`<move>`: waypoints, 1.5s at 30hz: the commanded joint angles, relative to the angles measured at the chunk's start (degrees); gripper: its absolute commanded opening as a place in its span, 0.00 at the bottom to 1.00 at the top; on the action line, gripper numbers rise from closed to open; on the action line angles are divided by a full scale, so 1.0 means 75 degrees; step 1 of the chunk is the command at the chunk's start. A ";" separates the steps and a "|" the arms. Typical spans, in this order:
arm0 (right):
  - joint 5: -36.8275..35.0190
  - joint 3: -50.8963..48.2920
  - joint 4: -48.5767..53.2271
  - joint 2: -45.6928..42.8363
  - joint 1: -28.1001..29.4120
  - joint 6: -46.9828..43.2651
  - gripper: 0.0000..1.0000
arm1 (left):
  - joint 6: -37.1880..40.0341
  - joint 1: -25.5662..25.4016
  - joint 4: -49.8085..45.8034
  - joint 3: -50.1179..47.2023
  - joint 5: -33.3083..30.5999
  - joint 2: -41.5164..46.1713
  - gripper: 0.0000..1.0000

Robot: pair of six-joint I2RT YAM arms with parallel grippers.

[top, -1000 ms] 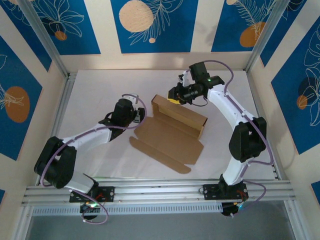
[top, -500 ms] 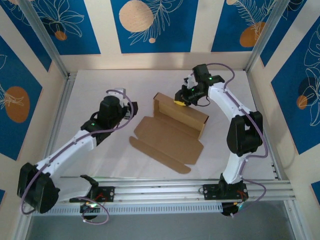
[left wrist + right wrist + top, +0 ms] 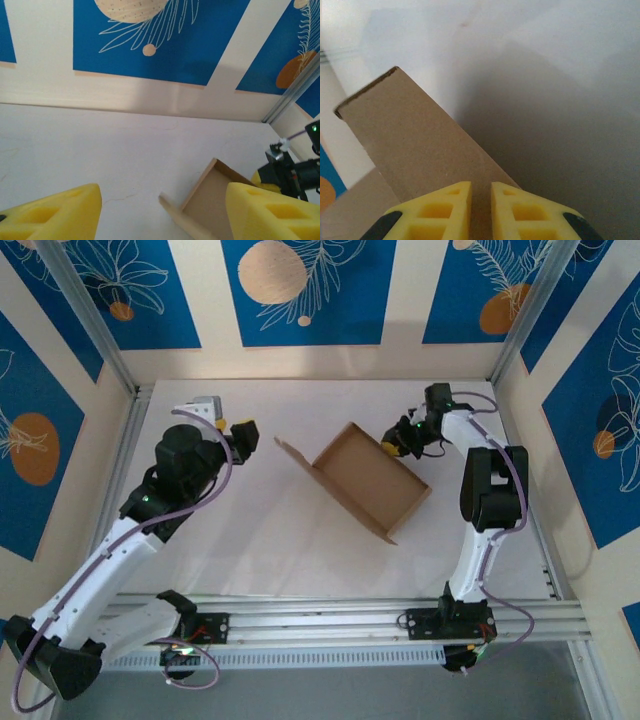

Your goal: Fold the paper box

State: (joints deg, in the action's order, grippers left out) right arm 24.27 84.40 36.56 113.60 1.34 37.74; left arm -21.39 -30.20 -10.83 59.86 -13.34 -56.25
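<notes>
At the centre of the top view, the plain brown corrugated cardboard paper box (image 3: 365,480) sits tipped up on the white table (image 3: 250,530), the nearly closed right claw (image 3: 393,447) against the outside of its upper-right wall, while the left claw (image 3: 240,430) hovers at upper left, fingers wide apart and empty. Raising the walls seems the step in hand; next the left claw probably must reach the box's free left flap and fold it. No writing shows on the cardboard.
</notes>
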 commanded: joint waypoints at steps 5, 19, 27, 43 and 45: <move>-0.1152 -0.1319 -0.0619 -0.0908 0.0052 0.0431 0.30 | -0.0221 0.0085 -0.0342 -0.0022 -0.0326 -0.0315 0.66; -0.2075 -0.3492 -0.0893 -0.2105 0.0455 0.1399 0.39 | -0.3135 -0.0581 0.1946 -0.0284 0.3596 -0.5159 0.50; -0.1086 -0.4872 -0.1540 -0.3581 0.1154 0.2566 0.43 | -0.2859 0.0037 0.0931 0.2763 0.4846 -0.7420 0.54; -0.3570 -0.3736 -0.0340 -0.4943 0.2225 0.0076 0.58 | -0.2133 0.2008 0.0018 0.1547 0.3103 -0.4466 0.60; -0.3862 -0.3703 -0.1084 -0.4781 0.2332 -0.1055 0.57 | -0.2464 0.1933 0.0125 0.0845 0.3004 -0.3855 0.60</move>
State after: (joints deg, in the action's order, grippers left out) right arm 1.39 54.37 31.27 76.73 18.02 43.27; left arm -39.94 -14.22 -8.10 71.48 12.38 -90.89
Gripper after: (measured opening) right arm 0.575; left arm 0.606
